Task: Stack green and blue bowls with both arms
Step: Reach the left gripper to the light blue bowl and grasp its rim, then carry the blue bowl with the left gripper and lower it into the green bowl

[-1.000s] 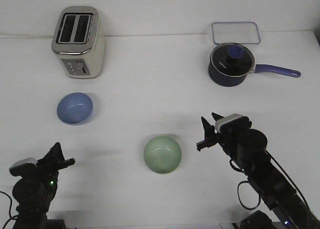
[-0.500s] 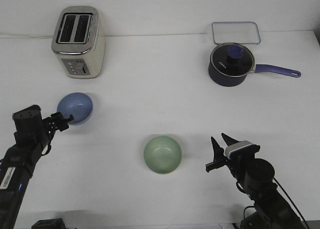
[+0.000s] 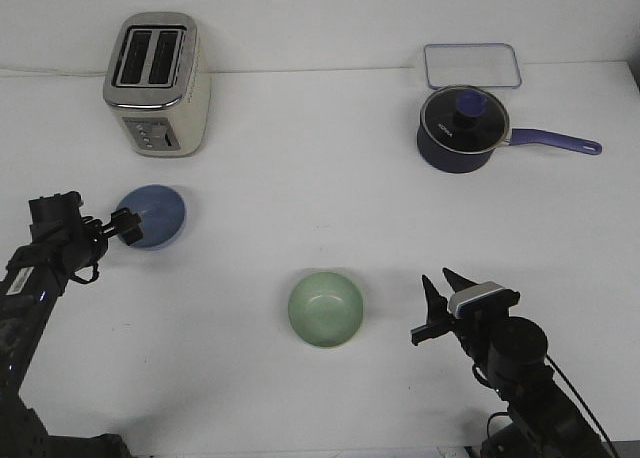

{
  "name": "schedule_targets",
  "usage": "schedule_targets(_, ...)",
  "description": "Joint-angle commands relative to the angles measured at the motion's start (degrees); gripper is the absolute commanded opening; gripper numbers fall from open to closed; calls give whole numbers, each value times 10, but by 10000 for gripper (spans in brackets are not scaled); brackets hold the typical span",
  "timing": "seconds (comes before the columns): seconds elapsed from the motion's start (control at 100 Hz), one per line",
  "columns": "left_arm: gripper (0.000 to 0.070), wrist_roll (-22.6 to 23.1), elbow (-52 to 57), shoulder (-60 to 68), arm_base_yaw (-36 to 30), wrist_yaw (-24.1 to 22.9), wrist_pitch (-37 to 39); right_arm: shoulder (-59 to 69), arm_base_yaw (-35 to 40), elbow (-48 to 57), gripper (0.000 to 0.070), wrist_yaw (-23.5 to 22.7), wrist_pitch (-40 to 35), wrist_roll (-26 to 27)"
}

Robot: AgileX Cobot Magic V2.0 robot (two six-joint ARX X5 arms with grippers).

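The blue bowl (image 3: 155, 214) sits on the white table at the left. My left gripper (image 3: 127, 226) is at its left rim, fingers wide open and not pinching it. The green bowl (image 3: 325, 309) sits upright in the middle front of the table, untouched. My right gripper (image 3: 438, 300) is open and empty, to the right of the green bowl with a gap between them, fingers pointing away from the robot.
A silver toaster (image 3: 157, 83) stands at the back left. A dark navy saucepan (image 3: 462, 128) with a lid and a purple handle stands at the back right. A clear lidded container (image 3: 471, 65) lies behind it.
My left arm came up from the front edge to the blue bowl's left rim; the bowl tipped slightly, then settled. My right gripper drew back toward the front and has since stayed still.
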Motion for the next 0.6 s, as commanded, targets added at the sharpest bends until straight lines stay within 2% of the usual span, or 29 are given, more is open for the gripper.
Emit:
schedule_targets(0.0,528,9,26,29,1,6,5,2,2,1,252,0,5,7)
schedule_targets(0.21,543,22,81,103,0,13,-6,2,2,1,252,0,5,7)
schedule_targets(0.29,517,30,101,119,0,13,-23,2,2,1,252,0,4,7)
schedule_targets(0.31,499,31,105,122,0,13,-28,2,2,1,252,0,4,7)
schedule_targets(0.37,389,36,110,126,-2,13,-35,2,2,1,252,0,4,7)
schedule_targets(0.47,127,54,110,126,-3,13,-43,2,2,1,252,0,4,7)
schedule_targets(0.53,0,61,110,126,-3,13,-47,2,2,1,252,0,4,7)
schedule_targets(0.59,13,60,110,126,-3,13,-52,2,2,1,252,0,4,7)
